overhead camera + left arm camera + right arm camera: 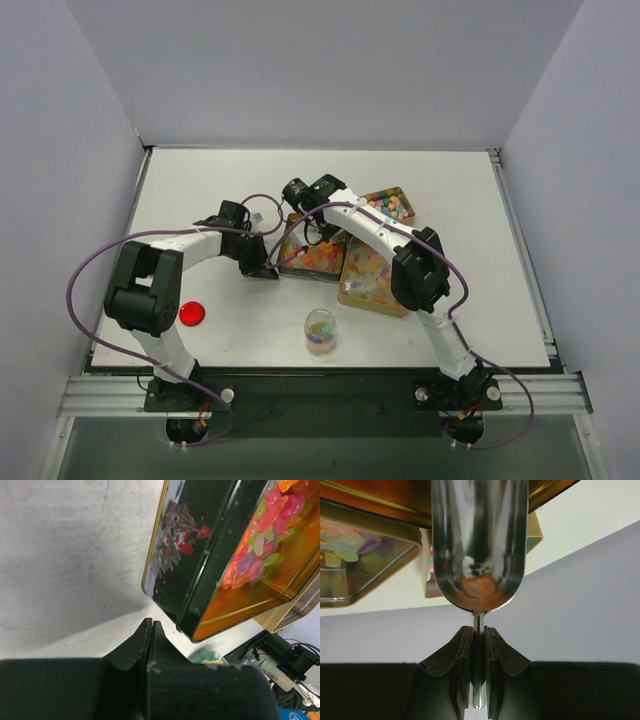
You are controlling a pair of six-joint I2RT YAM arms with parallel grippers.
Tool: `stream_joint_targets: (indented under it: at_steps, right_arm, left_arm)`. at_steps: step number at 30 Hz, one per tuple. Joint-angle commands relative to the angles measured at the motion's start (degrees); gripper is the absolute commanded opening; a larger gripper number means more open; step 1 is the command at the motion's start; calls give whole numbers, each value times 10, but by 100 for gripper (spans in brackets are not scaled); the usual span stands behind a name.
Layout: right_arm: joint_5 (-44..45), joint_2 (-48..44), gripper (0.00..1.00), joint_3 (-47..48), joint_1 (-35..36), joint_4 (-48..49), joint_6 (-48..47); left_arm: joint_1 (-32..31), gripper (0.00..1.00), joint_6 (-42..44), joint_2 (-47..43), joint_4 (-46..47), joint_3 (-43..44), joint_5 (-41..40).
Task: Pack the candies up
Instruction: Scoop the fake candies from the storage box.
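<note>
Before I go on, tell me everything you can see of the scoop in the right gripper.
The scoop is polished, mirror-bright metal: a long trough-shaped bowl with a rounded back end and a thin stem. The right gripper is shut on that stem, holding the bowl pointing straight away from the wrist, toward the orange-lined tin. An orange tint inside looks like reflection; its front end is out of frame.

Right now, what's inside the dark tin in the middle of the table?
Colourful candies, mostly orange, pink and yellow, lie in the dark tin. The right arm crosses above it, so the tin's far part is hidden.
</note>
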Motion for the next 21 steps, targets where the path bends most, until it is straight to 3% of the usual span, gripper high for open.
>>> stream_joint_targets:
  at_steps: [1,13,21]
  right_arm:
    - [-51,5,0,-5,-3,-65,52]
    - [-125,-9,0,-18,5,-58,57]
    - [-123,-54,0,-99,-15,1,-10]
  left_arm:
    - [0,0,-11,19,44,17,29]
    - [-4,0,-12,37,56,25,34]
    - [-4,0,-13,47,55,29,37]
